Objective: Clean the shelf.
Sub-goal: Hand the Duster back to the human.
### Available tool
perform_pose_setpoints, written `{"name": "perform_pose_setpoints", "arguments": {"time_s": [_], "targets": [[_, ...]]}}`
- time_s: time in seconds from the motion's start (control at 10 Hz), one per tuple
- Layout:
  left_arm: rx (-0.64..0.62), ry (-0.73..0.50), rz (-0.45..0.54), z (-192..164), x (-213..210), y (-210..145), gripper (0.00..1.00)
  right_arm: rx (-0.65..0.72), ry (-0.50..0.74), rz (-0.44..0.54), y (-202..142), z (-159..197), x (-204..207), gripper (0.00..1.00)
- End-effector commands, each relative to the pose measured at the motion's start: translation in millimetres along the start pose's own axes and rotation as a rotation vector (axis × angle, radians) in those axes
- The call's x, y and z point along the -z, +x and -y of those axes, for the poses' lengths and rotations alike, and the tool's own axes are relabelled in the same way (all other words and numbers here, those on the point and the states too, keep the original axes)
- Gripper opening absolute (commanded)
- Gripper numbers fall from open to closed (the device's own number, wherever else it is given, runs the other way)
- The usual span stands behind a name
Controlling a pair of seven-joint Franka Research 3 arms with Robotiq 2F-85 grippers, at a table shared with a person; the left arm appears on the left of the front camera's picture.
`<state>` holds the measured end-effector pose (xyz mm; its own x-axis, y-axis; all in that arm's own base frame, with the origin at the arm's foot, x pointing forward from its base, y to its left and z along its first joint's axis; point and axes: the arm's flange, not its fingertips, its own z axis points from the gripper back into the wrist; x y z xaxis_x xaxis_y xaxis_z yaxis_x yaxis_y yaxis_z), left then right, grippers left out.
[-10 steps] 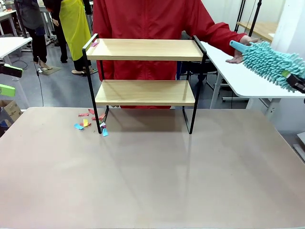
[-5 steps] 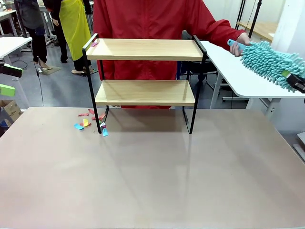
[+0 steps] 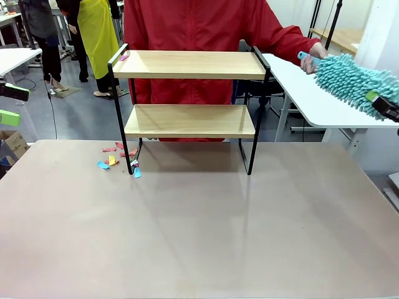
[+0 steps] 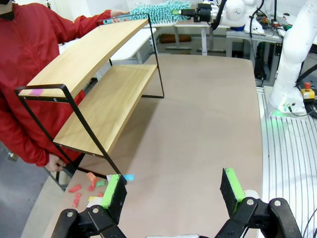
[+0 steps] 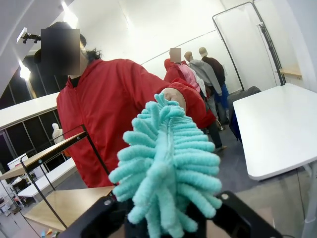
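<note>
The shelf (image 3: pixel 189 93) stands at the far side of the table (image 3: pixel 199 230), with coloured paper scraps (image 3: pixel 118 159) beside its left foot. The right end effector (image 5: pixel 163 218) pinches a teal chenille duster (image 3: pixel 350 81) while the person's hand (image 3: pixel 315 53) grips its handle tip; a pull against that grip could wrench the duster loose. The left end effector (image 4: pixel 173 191) is spread and empty. A hard sweep could tip the light shelf or snag its black rail

A robotics lab: a white robot arm (image 4: pixel 297 54) bolted beside the table (image 3: pixel 199 230), white worktables (image 3: pixel 324 99), cables trailing around.
</note>
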<state>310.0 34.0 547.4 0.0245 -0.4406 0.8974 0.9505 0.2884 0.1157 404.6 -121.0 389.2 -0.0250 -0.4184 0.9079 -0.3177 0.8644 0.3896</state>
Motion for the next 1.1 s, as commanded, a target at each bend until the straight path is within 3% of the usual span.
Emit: {"name": "perform_pose_setpoints", "arguments": {"time_s": [0.0, 0.3, 0.6, 0.8, 1.0], "targets": [[0.020, 0.003, 0.029, -2, 2, 2, 1.00, 0.012, 0.002, -0.017, 10, -8, -9, 1.00], [0.020, 0.003, 0.029, -2, 2, 2, 1.00, 0.062, 0.080, 0.055, 46, -34, -25, 1.00], [0.020, 0.003, 0.029, -2, 2, 2, 1.00, 0.144, 0.141, 0.225, 108, -55, -48, 1.00], [0.020, 0.003, 0.029, -2, 2, 2, 1.00, 0.238, 0.143, 0.344, 150, -43, -68, 1.00], [0.020, 0.003, 0.029, -2, 2, 2, 1.00, 0.316, 0.143, 0.406, 171, -20, -84, 1.00]]}}
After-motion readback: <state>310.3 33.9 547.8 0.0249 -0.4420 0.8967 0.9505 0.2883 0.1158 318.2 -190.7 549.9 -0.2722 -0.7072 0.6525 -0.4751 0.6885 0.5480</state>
